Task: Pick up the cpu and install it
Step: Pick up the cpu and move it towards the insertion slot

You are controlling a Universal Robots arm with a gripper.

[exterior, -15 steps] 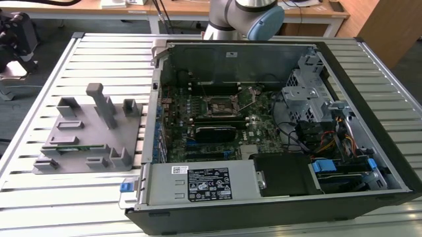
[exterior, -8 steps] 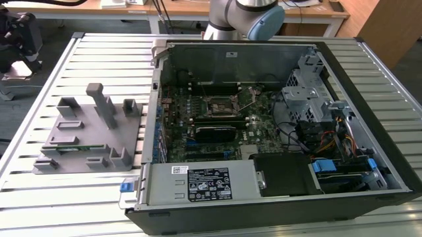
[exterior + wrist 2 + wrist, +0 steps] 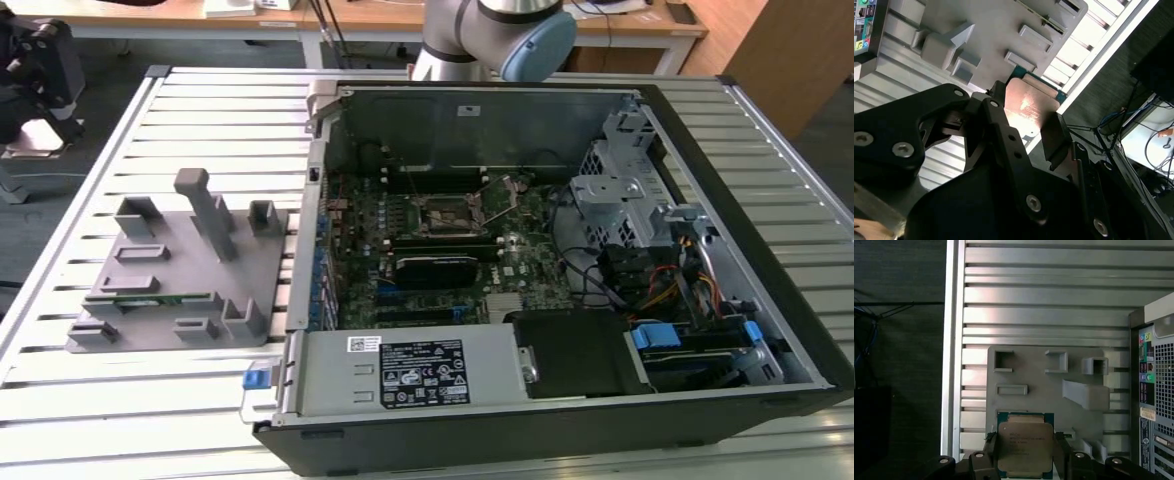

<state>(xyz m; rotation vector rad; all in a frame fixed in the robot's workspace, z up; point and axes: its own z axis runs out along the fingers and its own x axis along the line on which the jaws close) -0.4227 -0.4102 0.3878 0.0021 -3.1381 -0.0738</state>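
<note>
Near to far. My jaws are closed on the cpu (image 3: 1025,445), one finger pressed against each of two opposite edges, its pale metal top facing the first wrist view. The chip hangs clear above the grey holder (image 3: 1044,395), not touching it. The chief risk is the grip itself: I judge that two narrow contacts on thin edges leave the chip free to pivot or slide if the arm jolts. A drop would land it on the holder's raised blocks or on the slatted metal counter (image 3: 200,110), where its underside could be damaged. The second risk lies at the socket (image 3: 447,212) inside the open computer case (image 3: 467,135), well apart from the holder. A tilted or wrongly turned chip set down there would probably bend the contacts, and the case walls and nearby parts leave little room around it. A green memory stick (image 3: 150,297) lies in the holder, away from my path. The counter is pale, ridged and hard, with grooves between its slats. Beyond it are a dark floor (image 3: 899,365) with loose cables, and wooden desks (image 3: 400,15) behind my arm (image 3: 501,30).
</note>
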